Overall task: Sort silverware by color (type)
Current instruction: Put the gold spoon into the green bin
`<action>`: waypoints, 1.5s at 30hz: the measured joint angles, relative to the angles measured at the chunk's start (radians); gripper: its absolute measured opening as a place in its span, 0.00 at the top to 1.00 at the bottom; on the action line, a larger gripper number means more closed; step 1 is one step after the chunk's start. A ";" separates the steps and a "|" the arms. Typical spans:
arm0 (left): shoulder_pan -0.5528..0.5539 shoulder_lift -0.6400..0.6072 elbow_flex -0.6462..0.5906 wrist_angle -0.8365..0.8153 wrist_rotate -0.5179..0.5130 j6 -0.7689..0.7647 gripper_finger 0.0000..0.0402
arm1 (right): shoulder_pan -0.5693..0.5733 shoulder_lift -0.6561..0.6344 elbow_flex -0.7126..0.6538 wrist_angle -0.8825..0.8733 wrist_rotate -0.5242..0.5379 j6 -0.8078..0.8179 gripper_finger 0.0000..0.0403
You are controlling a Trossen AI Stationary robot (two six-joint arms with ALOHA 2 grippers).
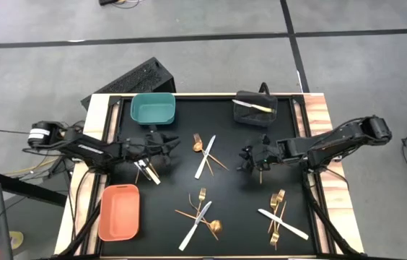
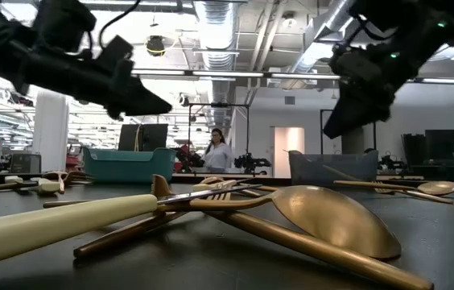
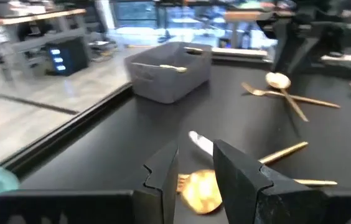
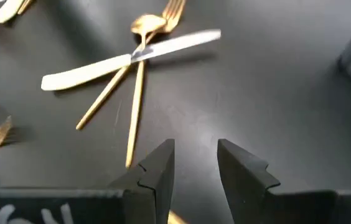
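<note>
- High view: silverware (image 1: 205, 155) scattered in clusters over the dark worktop (image 1: 232, 217); left gripper (image 1: 148, 170) near the teal bin (image 1: 153, 108), right gripper (image 1: 259, 170) mid-worktop.
- Left wrist view: fingers (image 3: 238, 174) parted, empty, over a gold spoon (image 3: 200, 191).
- Right wrist view: fingers (image 4: 157, 171) parted, empty. Pieces look light, stiff, slippery; grip mid-handle.

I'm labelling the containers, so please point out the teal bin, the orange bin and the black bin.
teal bin (image 1: 153, 108): high view, on its bare floor.
orange bin (image 1: 119, 211): high view, on its bare floor.
black bin (image 1: 253, 116): high view, on its floor below the cutlery inside.
</note>
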 joint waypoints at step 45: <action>0.071 0.223 0.216 -0.123 -0.028 -0.024 0.78 | -0.082 0.114 0.030 -0.359 -0.262 -0.438 0.55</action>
